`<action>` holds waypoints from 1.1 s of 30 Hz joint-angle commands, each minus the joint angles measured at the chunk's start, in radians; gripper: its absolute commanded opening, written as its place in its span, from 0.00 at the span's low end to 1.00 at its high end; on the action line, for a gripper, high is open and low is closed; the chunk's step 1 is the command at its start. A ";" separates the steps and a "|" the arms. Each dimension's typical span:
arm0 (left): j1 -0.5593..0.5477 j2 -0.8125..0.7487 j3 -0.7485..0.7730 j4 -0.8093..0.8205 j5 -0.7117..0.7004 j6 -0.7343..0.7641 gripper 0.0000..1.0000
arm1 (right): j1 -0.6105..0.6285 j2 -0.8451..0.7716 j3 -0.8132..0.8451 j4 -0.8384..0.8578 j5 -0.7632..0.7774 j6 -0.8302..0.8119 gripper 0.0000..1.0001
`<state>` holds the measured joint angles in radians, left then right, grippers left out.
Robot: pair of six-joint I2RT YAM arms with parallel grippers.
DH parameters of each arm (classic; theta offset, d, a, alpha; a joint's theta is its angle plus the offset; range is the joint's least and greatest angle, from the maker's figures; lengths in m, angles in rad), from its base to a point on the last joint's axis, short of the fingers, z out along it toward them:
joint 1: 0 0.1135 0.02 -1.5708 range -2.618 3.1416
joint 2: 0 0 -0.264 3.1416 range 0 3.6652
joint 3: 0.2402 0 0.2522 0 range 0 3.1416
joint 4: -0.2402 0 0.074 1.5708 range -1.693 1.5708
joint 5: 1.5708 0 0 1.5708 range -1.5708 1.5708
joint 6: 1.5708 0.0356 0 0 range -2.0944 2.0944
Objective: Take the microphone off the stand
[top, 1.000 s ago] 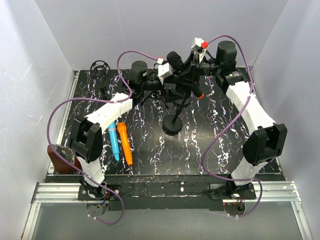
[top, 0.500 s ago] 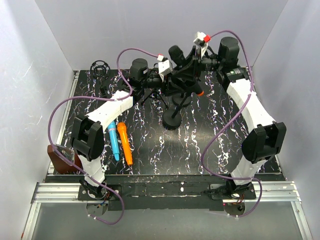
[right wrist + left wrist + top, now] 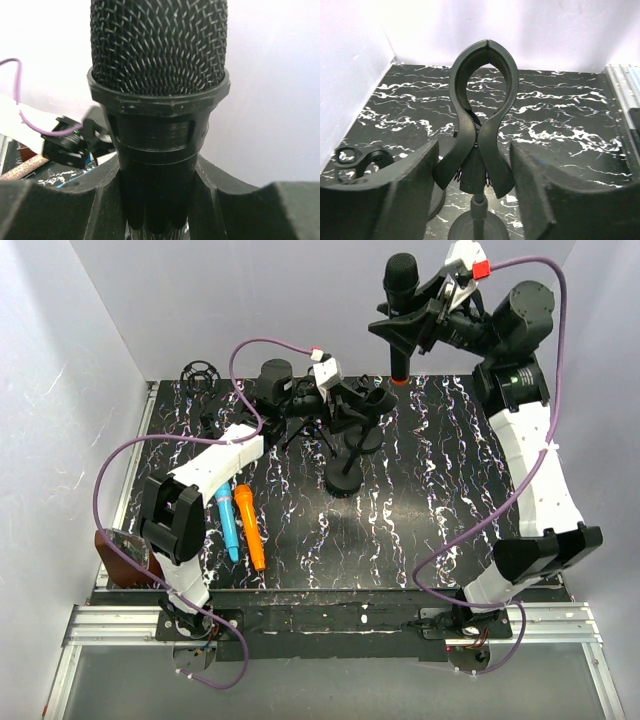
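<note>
Black microphone (image 3: 401, 300) upright, high over the far right of the bench (image 3: 430, 520), well apart from the stand (image 3: 345, 478), gripped around the body by the right tool (image 3: 425, 320). Left tool (image 3: 345, 405) low at the stand's clip (image 3: 375, 402). Risk: top-heavy hold, so a fast swing could twist the microphone out and drop it onto the bench.

Left wrist: clip loop empty and closed at the top. Tool fingers (image 3: 395, 200) half-spread either side of the clip's levers. Cannot tell whether pressing or just beside. Risk: pulling back while snagged on a lever would likely tip the stand.

Right wrist: mesh head fills the view, handle pinched between both fingers (image 3: 60, 210), no gap seen. Risk: smooth round handle, could slide down if the grip eases early.
</note>
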<state>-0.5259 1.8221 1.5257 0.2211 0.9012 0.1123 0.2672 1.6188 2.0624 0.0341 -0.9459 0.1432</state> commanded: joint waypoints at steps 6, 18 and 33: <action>-0.002 -0.083 0.033 -0.088 -0.223 -0.074 0.76 | -0.048 -0.126 -0.335 -0.028 0.233 -0.053 0.01; -0.002 -0.112 0.174 -0.135 -0.263 -0.092 0.84 | -0.048 -0.175 -0.479 -0.025 0.118 -0.024 0.01; -0.060 0.029 0.421 -0.167 -0.173 -0.201 0.82 | -0.008 -0.062 -0.268 0.179 0.321 0.173 0.01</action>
<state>-0.5652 1.8290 1.8725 0.0746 0.7025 -0.0643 0.2424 1.5318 1.6886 0.0872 -0.6895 0.2680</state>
